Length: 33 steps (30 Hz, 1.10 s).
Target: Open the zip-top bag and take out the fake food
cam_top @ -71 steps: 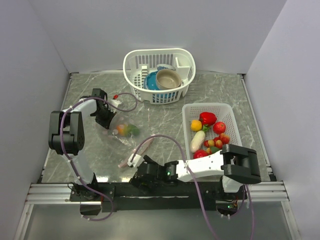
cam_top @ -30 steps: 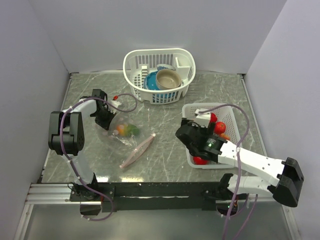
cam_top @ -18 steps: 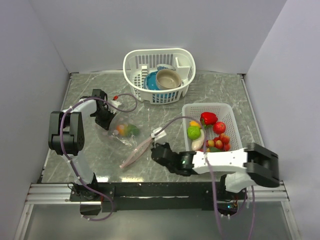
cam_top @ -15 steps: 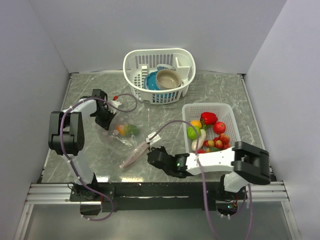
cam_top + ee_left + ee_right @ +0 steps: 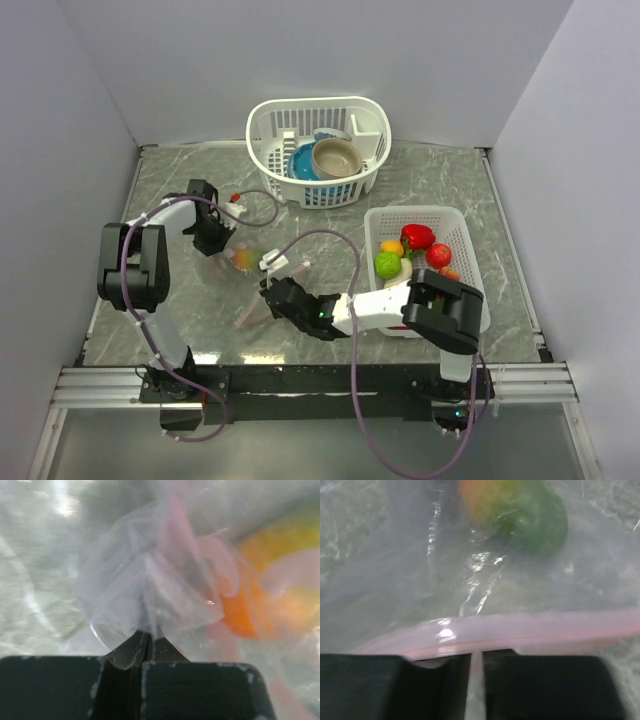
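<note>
The zip-top bag [image 5: 236, 268] lies crumpled on the table left of centre, clear with a pink zip strip [image 5: 530, 630]. My left gripper [image 5: 213, 243] is shut on a bunched fold of its film [image 5: 150, 595] at the far end. My right gripper [image 5: 273, 290] is at the mouth, jaws nearly together with the pink strip lying across the fingertips [image 5: 476, 655] and a pale lip between them. Fake food shows through the film: an orange-green piece [image 5: 530, 520]. More fake food, including a green fruit [image 5: 387, 264], lies in the mesh basket.
A white mesh basket [image 5: 468, 262] holding loose fruit stands to the right. A white oval basket [image 5: 270, 130] with a tan bowl [image 5: 336, 157] and a blue bowl stands at the back. The right arm's cable [image 5: 320, 240] loops over the table's middle.
The right arm swung from the mesh basket leftward to the bag's pink strip. A green fruit now lies in the mesh basket. The left gripper kept its hold.
</note>
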Motion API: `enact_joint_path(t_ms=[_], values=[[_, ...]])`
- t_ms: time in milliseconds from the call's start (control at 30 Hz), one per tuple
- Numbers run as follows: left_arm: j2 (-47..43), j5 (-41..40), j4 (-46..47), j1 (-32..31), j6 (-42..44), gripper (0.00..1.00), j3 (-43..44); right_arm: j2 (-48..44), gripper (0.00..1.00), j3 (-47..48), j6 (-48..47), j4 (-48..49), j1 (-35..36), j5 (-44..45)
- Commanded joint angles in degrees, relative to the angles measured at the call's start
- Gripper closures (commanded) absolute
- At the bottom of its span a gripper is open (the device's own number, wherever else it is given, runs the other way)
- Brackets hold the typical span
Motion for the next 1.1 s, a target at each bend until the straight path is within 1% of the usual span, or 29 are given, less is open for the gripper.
enact_joint_path(t_ms=[0, 33, 100, 200, 333, 467, 567, 633, 700, 800, 933, 1067], values=[[-2.31, 4.93, -5.56, -2.18, 1.29, 0.99, -1.08, 2.54, 0.48, 4.13, -0.24, 4.09, -3.29, -2.7], [-2.83, 5.63, -6.18, -2.44, 1.47, 0.99, -0.82, 3.32, 0.41, 4.76, -0.15, 4.09, -3.74, -2.97], [-3.27, 5.98, -7.15, -3.06, 1.82, 0.99, -0.2, 3.77, 0.31, 5.72, -0.76, 5.05, -4.62, -3.32], [-3.72, 6.69, -7.77, -4.11, 2.26, 0.99, 0.33, 5.17, 0.24, 8.17, -2.42, 6.37, -5.24, -2.62], [-2.93, 6.42, -8.03, -5.52, 2.52, 0.99, -0.19, 7.55, 0.19, 11.44, -4.8, 5.85, -5.15, -0.6], [-3.01, 8.44, -10.58, -7.1, 5.76, 0.99, -1.25, 9.39, 0.16, 13.2, -7.09, 5.84, -5.32, -1.3], [-3.01, 8.01, -11.28, -7.72, 6.57, 0.99, -1.69, 11.24, 0.13, 14.42, -8.23, 4.8, -5.24, -1.21], [-3.01, 7.66, -11.29, -7.63, 6.74, 0.99, -1.6, 12.64, 0.13, 14.43, -7.97, 3.57, -5.32, -0.95], [-2.84, 7.74, -11.72, -7.63, 7.1, 0.99, -1.43, 13.17, 0.12, 13.73, -7.54, 3.04, -5.5, -2.0], [-2.4, 7.22, -11.11, -7.63, 6.57, 0.99, -1.08, 13.71, 0.14, 13.12, -5.7, -0.3, -5.5, -4.1], [-2.05, 7.04, -10.85, -7.63, 6.39, 0.99, -0.81, 11.42, 0.17, 7.76, -2.97, 1.45, -5.5, -8.32], [-2.05, 7.74, -11.28, -7.72, 5.95, 0.99, -0.11, 12.47, 0.27, 7.58, -0.77, -2.41, -4.89, -10.61]])
